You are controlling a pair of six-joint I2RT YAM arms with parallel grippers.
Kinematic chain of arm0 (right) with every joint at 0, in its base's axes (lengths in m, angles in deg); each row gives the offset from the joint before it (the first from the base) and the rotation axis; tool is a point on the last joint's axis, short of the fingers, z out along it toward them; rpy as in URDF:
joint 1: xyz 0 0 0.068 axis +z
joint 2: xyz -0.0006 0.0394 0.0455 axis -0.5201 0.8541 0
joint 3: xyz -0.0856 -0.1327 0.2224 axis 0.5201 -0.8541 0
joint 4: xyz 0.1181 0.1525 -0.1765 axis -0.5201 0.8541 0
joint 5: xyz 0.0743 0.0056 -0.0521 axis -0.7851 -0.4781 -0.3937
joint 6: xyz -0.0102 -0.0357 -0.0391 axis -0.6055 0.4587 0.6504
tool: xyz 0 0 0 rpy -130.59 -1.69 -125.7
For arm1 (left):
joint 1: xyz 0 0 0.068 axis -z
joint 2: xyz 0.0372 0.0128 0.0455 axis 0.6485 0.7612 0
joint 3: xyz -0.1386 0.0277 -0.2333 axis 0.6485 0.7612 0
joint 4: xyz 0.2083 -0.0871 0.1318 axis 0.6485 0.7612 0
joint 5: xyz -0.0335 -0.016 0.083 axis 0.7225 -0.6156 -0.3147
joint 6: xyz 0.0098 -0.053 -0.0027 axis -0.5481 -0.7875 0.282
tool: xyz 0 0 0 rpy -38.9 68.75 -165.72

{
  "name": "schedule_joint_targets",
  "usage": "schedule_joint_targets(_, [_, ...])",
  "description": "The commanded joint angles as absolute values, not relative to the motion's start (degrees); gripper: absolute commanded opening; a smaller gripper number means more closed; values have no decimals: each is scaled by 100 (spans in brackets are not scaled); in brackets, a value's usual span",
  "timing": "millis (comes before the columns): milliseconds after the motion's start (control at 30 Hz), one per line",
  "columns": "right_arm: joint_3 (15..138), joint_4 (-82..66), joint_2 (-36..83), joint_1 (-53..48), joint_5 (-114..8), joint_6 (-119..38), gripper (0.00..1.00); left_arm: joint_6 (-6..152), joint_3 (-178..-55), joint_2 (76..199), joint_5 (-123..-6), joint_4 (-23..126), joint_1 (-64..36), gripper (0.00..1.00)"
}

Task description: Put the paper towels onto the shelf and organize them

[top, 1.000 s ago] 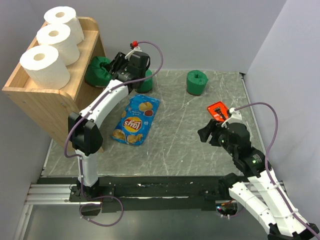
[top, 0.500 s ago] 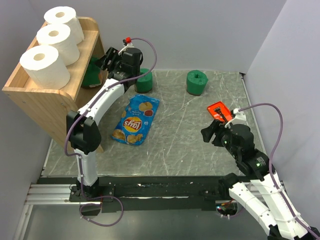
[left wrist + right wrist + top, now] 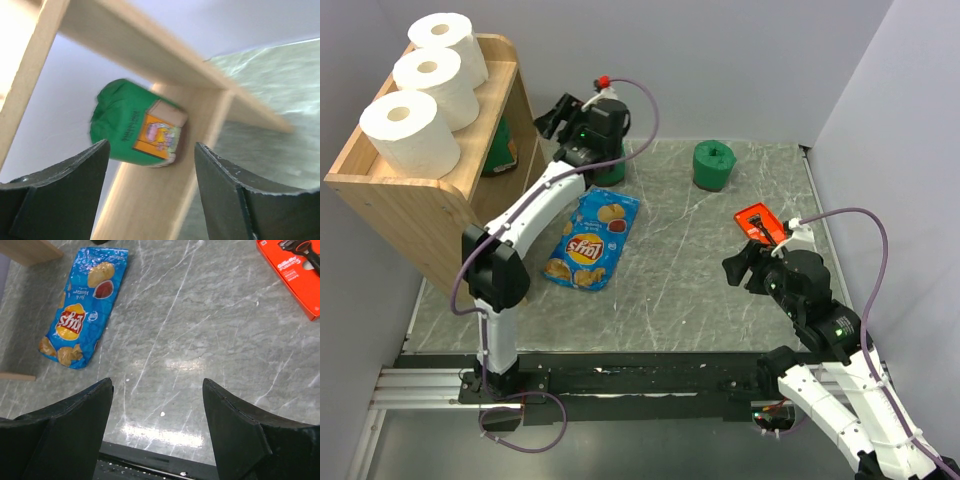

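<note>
Three white rolls (image 3: pixel 430 82) stand upright in a row in the shelf (image 3: pixel 415 210) top tray, touching one another. One green roll (image 3: pixel 137 130) is on a lower tier under the tray, standing on its end with its label facing out, up against a wooden upright. In the top view it only peeks out of the shelf opening. Left hand (image 3: pixel 553 113) is just outside that tier and aimed at the roll. Its jaws are apart with nothing between them, and the roll sits beyond the fingertips (image 3: pixel 97 150), not touching. Second green roll (image 3: pixel 613 175) is on the table (image 3: pixel 700 290) near the shelf, mostly hidden behind the left wrist. Third green roll (image 3: pixel 713 165) stands alone further right at the back of the table, well apart from both arms. Chip bag (image 3: pixel 590 238) lies flat on the table between the shelf and centre. Right hand (image 3: pixel 157 385) hangs over bare table near the right side, jaws apart, gripping nothing. A red razor box (image 3: pixel 292 275) lies flat just past it, no contact.
</note>
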State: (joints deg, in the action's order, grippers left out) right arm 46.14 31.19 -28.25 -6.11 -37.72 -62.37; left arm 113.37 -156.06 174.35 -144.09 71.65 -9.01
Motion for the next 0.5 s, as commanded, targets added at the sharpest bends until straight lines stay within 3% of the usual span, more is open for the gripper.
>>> schedule_joint_targets(0, [4777,2941,-2973,-629,-3890,-6306,79,10050,-16546,17460,-13724,8369,-326,75])
schedule_joint_targets(133, [4690,2836,-2894,-621,-3837,-6376,79,8996,-16671,17417,-12986,9170,52,75])
schedule_joint_targets(267, [4768,2624,-2543,-638,-3480,-6297,79,8133,-16373,16831,-11216,9523,368,77])
schedule_joint_targets(467, [5383,2223,-1559,-664,-2765,-6130,79,7675,-14075,15083,-9243,8522,518,94])
